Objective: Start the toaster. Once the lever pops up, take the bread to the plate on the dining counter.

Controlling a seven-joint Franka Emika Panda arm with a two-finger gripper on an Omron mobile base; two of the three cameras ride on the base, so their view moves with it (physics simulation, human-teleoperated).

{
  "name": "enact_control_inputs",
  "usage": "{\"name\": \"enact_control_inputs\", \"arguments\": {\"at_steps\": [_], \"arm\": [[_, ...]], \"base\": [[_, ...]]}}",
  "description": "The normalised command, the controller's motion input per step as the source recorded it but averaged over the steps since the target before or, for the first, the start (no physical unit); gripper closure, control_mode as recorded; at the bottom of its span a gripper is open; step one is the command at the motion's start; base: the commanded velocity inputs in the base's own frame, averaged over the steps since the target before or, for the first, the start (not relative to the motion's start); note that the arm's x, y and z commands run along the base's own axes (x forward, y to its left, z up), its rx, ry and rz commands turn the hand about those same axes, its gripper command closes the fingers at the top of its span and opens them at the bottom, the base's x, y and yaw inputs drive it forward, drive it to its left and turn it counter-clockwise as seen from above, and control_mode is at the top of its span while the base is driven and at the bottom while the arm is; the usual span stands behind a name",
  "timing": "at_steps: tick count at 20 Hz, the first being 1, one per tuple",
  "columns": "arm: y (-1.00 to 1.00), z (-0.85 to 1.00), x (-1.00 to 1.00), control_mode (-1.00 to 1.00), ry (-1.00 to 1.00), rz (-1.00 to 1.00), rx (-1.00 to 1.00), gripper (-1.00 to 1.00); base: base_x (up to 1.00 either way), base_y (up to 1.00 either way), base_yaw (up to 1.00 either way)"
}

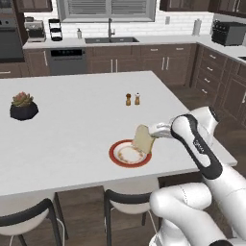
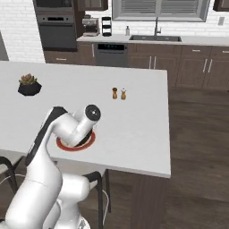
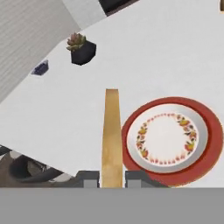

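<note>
My gripper is clamped on the bread, held on edge just above the plate's near rim on the worktop; I carry it upright so it can tip flat onto the plate.

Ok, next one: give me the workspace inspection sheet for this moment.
Surface: dining counter, white, flat.
Job's things: bread held on edge over the near side of the plate, not laid down; plate has a red rim.
Clutter: potted succulent; two shakers side by side, apart from the plate.
Grippers: gripper shut on the bread.
Cables: nothing seen.
Surroundings: stools at the near edge; sink and dark cabinets behind.
</note>
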Motion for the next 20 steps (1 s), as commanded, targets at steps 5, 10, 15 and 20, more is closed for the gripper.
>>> {"name": "enact_control_inputs", "arguments": {"at_steps": [5,10,15,20], "arm": [[0.17,-0.51,0.33,-1.0,0.01,0.19,0.15,1.0],[0.35,-0.34,0.28,-1.0,0.0,0.02,0.02,1.0],[0.37,-0.37,0.17,-1.0,0.02,-0.02,-0.03,1.0],[0.21,-0.42,0.13,-1.0,0.02,-0.05,-0.06,1.0]], "base": [[0.0,0.0,0.0],[0.0,0.0,0.0],[0.0,0.0,0.0],[0.0,0.0,0.0]]}}
